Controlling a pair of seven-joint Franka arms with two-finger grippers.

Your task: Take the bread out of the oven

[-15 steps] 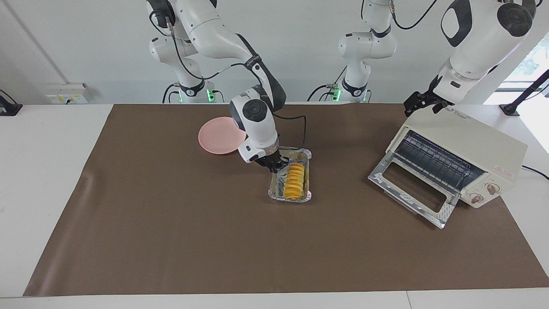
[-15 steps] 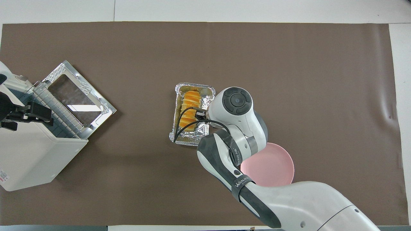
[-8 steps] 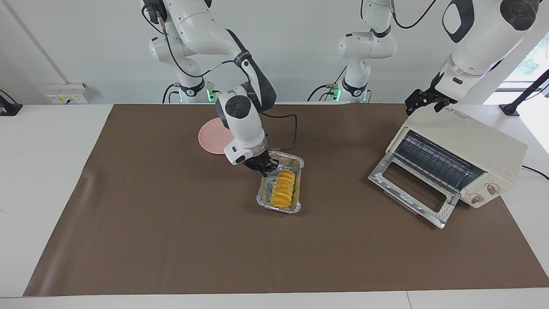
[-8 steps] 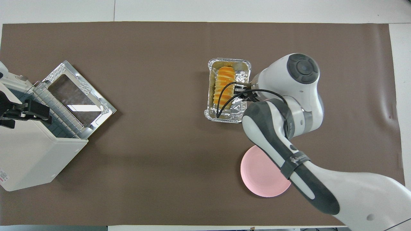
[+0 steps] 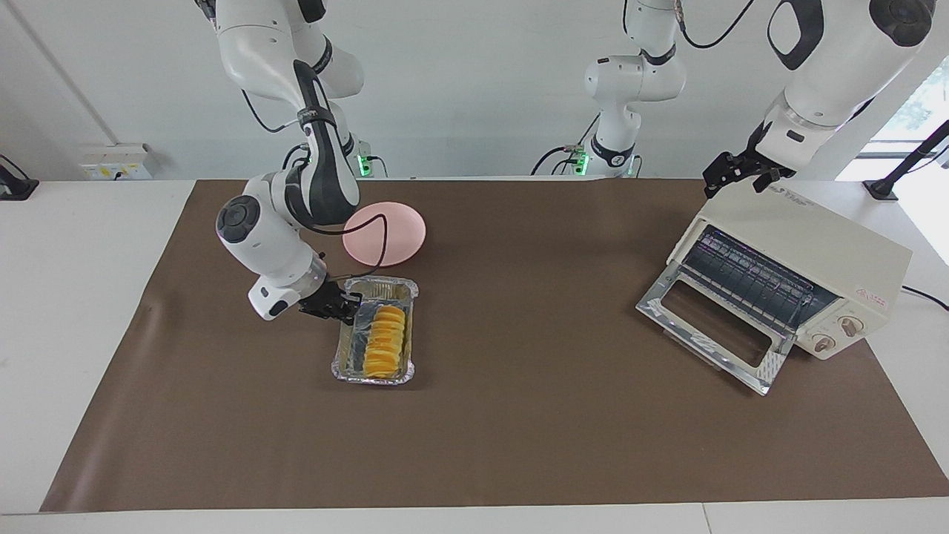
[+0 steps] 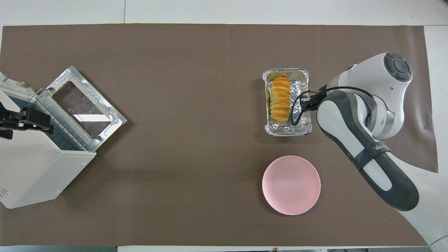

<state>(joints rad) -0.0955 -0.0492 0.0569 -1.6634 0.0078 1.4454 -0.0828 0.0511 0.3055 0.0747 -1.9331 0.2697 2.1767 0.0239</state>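
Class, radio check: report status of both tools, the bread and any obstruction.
Right tool shut on foil tray rim. Left tool open over oven, waiting. Bread in tray, out of oven, farther than pink plate. No obstruction seen.

Over the last second your right gripper [image 5: 348, 305], clamped on the rim of the foil tray [image 5: 374, 371], carried the tray and its bread [image 5: 385, 343] across the brown mat toward the right arm's end of the table. That uncovered the pink plate [image 5: 384, 233], with the tray now farther from the robots than it.
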